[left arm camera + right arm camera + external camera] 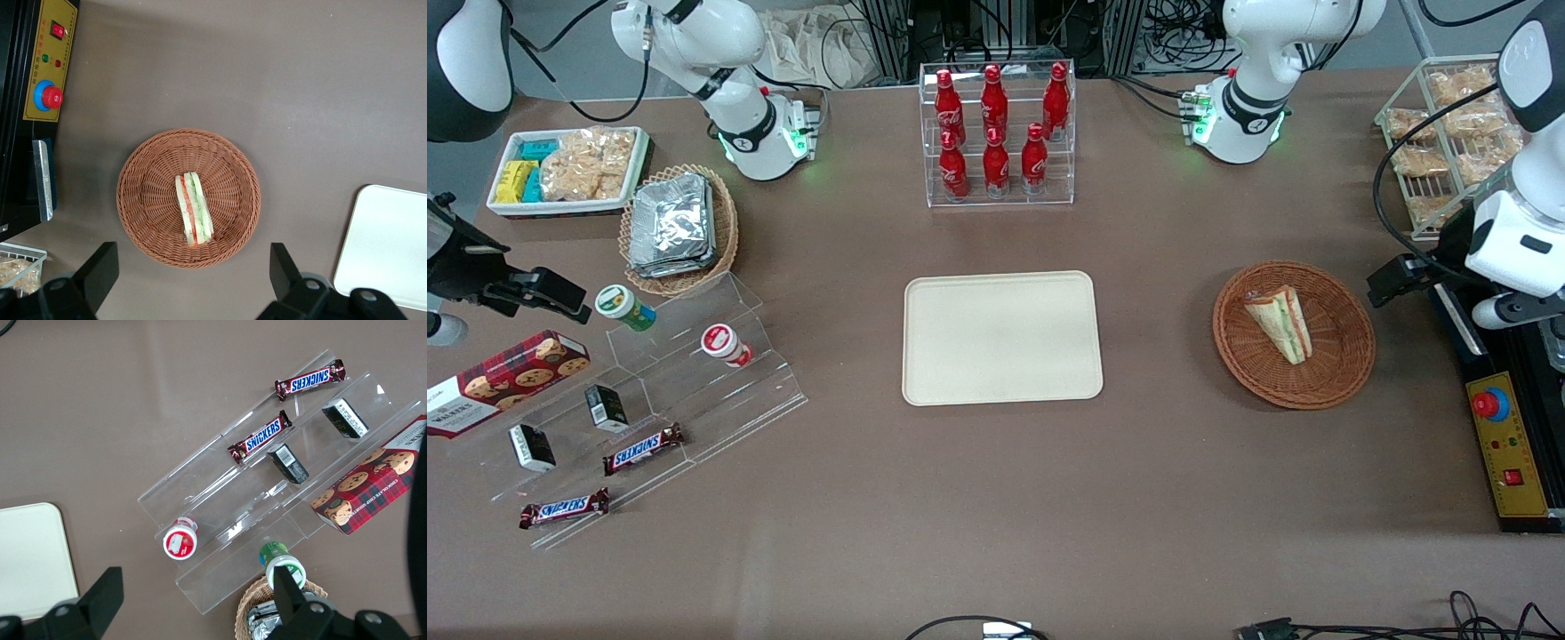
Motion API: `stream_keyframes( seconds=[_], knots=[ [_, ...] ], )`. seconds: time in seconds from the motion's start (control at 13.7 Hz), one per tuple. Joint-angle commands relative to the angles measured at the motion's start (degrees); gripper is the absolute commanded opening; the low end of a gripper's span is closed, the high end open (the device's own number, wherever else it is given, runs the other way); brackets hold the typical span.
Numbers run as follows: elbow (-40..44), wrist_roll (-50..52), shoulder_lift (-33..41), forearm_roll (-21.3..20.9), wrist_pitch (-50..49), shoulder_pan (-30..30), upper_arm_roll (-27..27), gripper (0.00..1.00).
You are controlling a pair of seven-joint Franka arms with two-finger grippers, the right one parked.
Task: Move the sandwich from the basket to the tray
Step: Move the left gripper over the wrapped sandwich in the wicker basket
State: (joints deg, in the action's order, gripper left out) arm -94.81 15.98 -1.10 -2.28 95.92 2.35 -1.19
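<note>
Sandwich point(193, 209): lying in basket point(143, 200). Tray point(1002, 338): bare, at basket's 9 o'clock in front view. Gripper point(193, 283): spread, raised off to the side of basket.

- Left arm: wrist raised at the working arm's end of the table, camera directed downward.
- Gripper point(190, 280): fingers point(100, 270) spread wide apart, nothing between them, held clear above the table surface.
</note>
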Motion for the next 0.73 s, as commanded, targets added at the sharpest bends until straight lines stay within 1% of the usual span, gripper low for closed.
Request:
stream_keyframes(
  seconds=[0.0,0.29,0.44,0.66],
  knots=[
    [1.81,0.37,-1.35,-0.53,-1.7,0.29,0.05,1.0],
    [2.08,0.37,-1.98,-0.27,-1.87,0.38,-0.04,1.0],
    [0.86,0.98,-1.45,-0.27,-4.15,0.46,-0.04,1.0],
    [-7.47,3.27,3.37,-0.27,-2.41,0.2,0.05,1.0]
  ],
)
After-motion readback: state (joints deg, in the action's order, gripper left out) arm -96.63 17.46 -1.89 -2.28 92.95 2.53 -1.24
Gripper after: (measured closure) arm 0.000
